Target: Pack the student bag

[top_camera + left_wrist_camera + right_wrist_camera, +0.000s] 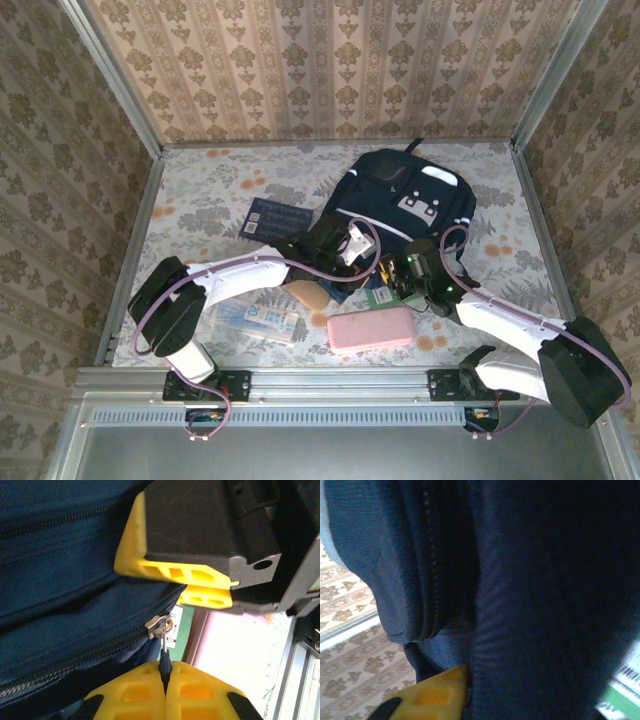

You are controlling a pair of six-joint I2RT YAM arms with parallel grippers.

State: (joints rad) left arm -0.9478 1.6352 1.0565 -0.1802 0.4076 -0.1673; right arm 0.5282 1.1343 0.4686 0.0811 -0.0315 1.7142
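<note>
The student bag (405,205), navy blue with white stripes, lies at the back right of the table. My left gripper (350,250) is at its near edge, shut on the black zipper pull (164,663). The pull hangs from the metal slider (159,626) of a closed zip. My right gripper (405,275) is pressed against the bag just beside it. Its yellow fingers (175,572) stand close together over a fold of blue fabric. In the right wrist view one yellow finger (435,692) shows, and the bag's fabric (535,605) hides the other.
A pink case (370,330) lies near the front edge. A green-edged packet (380,297) sits under the bag's near edge. A blue book (275,220), a tan object (310,295) and a clear packet (258,322) lie to the left. Metal rails border the table.
</note>
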